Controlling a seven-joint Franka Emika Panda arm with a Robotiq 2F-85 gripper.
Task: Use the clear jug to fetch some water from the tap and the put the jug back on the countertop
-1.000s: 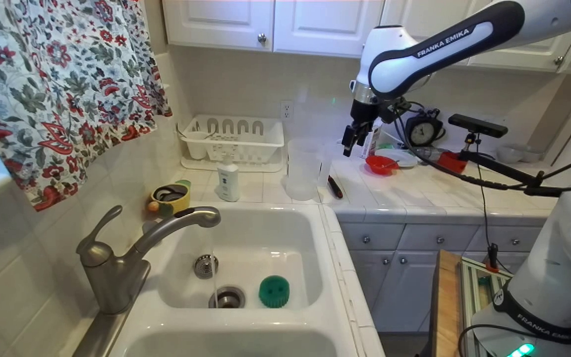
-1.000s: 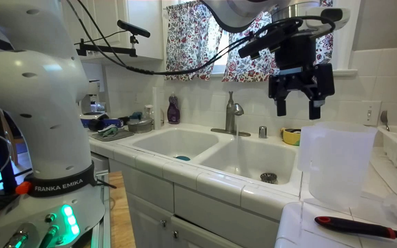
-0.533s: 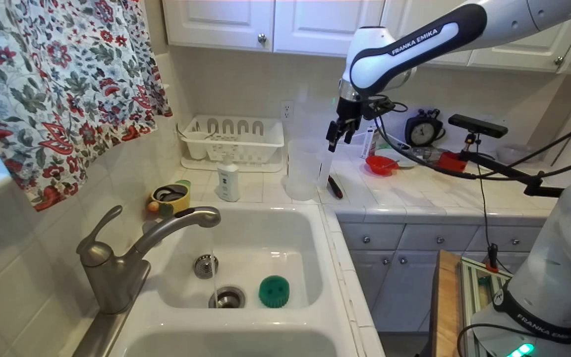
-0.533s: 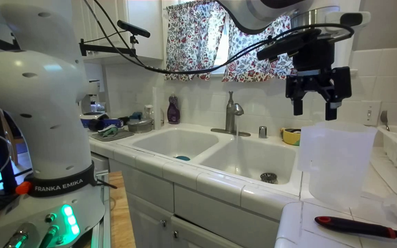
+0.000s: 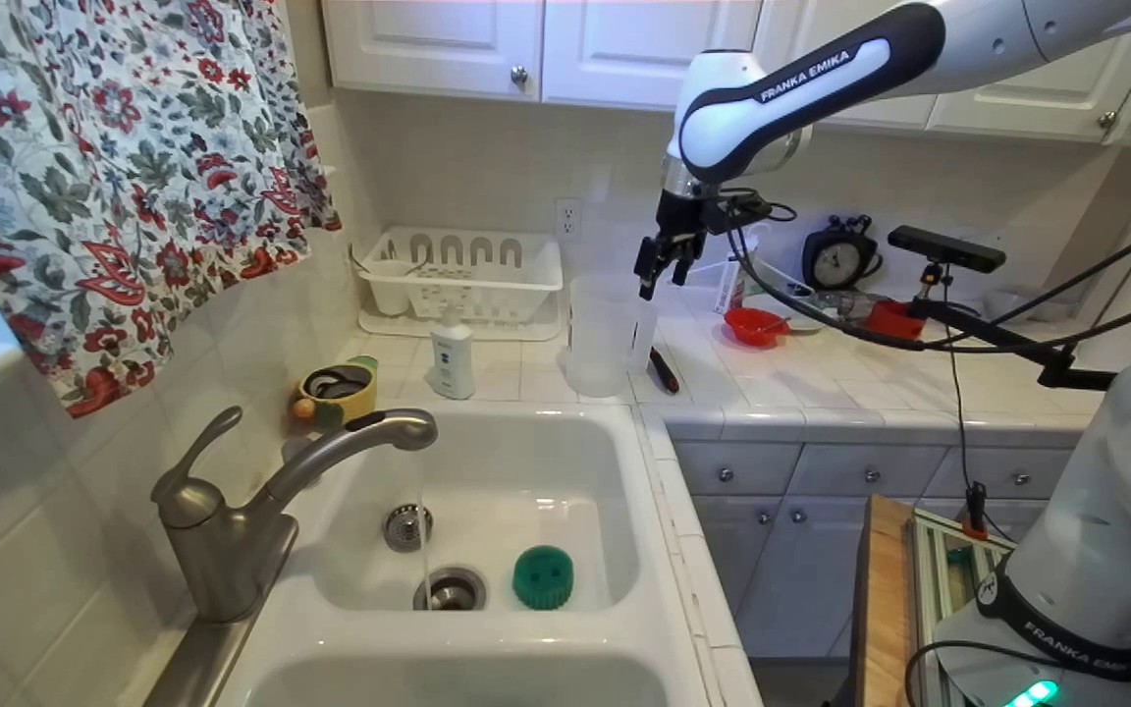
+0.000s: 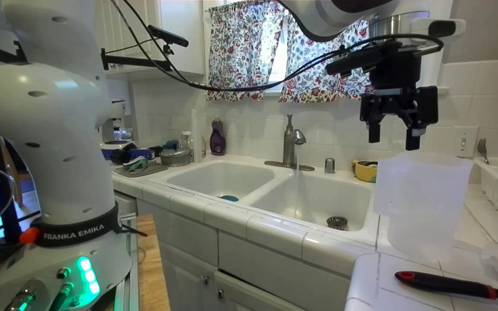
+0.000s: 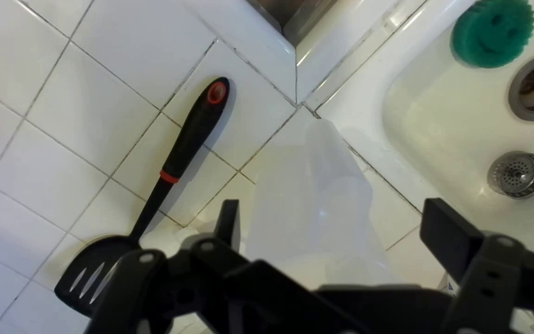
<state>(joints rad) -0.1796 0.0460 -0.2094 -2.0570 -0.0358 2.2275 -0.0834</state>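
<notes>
The clear jug (image 5: 600, 344) stands upright on the white tiled countertop (image 5: 526, 371) by the sink corner. In an exterior view its handle (image 6: 385, 185) points toward the sink side. My gripper (image 6: 394, 138) is open and empty, pointing down, above the jug's rim on the handle side. In the wrist view the jug (image 7: 304, 199) appears between the widely parted fingers (image 7: 448, 236), below them and apparently not touched. The grey metal tap (image 5: 350, 447) is running; a thin stream of water falls into the sink. The tap is out of the wrist view.
A black slotted spatula (image 7: 193, 130) lies beside the jug. The white dish rack (image 5: 516, 299) stands behind it and a small white bottle (image 5: 453, 361) beside it. The sink (image 5: 565, 462) holds a green scrubber (image 5: 543, 577). A red bowl (image 5: 755, 329) sits farther along the counter.
My gripper has moved sideways toward the jug and now hangs nearer to it, with most of the motion in the earlier half second. It stays open. The jug and tap have not moved.
</notes>
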